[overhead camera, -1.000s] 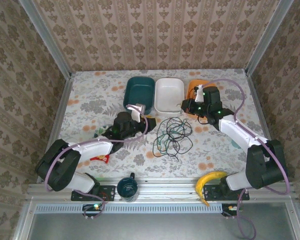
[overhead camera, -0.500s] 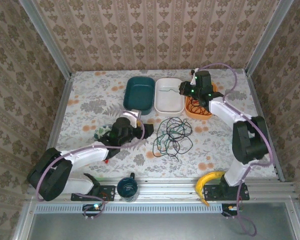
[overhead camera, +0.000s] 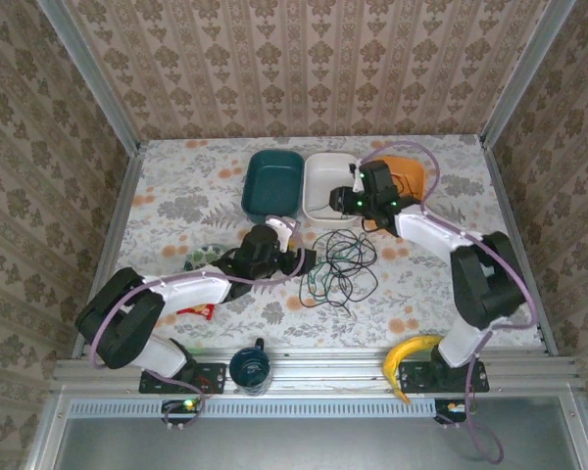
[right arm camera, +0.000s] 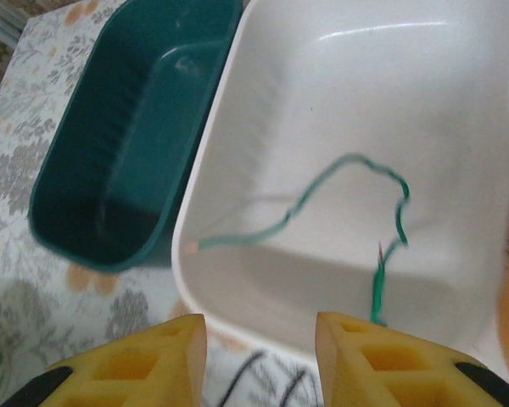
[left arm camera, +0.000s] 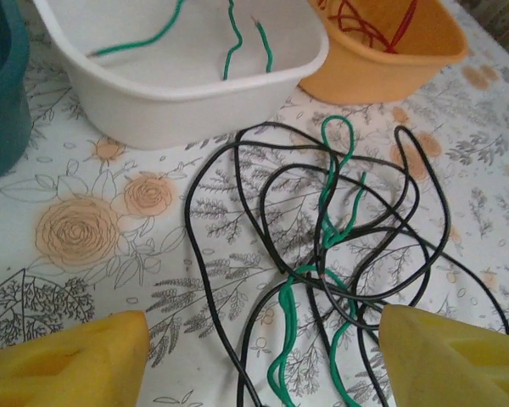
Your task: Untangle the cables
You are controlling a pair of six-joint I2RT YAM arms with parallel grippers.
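Two sets of jaws stood open and empty: the right jaws hung over the white tub, where one green cable lay loose, and the left jaws were spread over the tangle of black and green cables on the table. A red cable sat in the orange tub. The left jaws would probably do best pinching the green strand alone at its free loop, away from crossings, then lifting slowly so the black loops slipped off.
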